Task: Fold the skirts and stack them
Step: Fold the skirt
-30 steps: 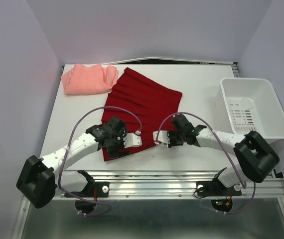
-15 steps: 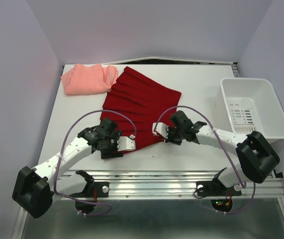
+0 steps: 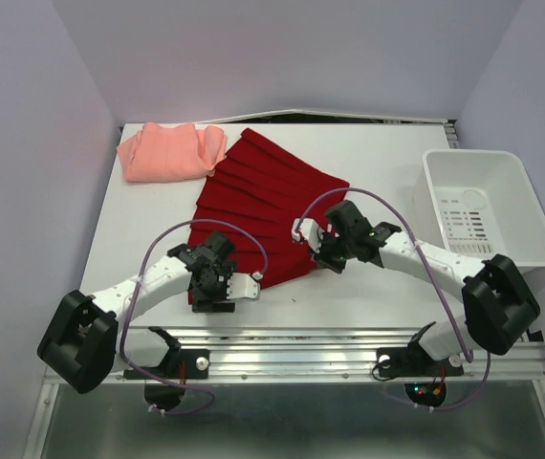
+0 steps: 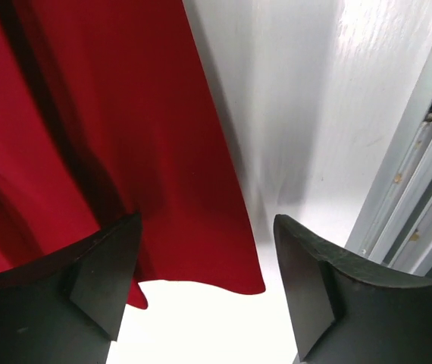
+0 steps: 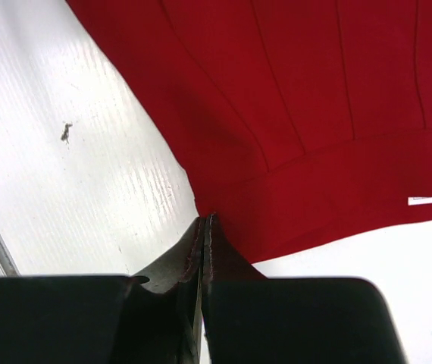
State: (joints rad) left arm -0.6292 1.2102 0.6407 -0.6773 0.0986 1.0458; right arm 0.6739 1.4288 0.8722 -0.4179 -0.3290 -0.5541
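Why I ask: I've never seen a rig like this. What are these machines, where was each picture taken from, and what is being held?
These are two robot arms bolted at the near edge of a table, each ending in a two-finger gripper. The wide picture comes from a fixed camera above and behind them. The two close-ups come from a camera on each wrist, looking past its own fingers. On the table lie a spread red skirt and a pink skirt at the far left corner; a white bin stands at the right. The right gripper is shut, apparently pinching the red skirt's edge. The left gripper is open over that skirt's near hem, holding nothing.
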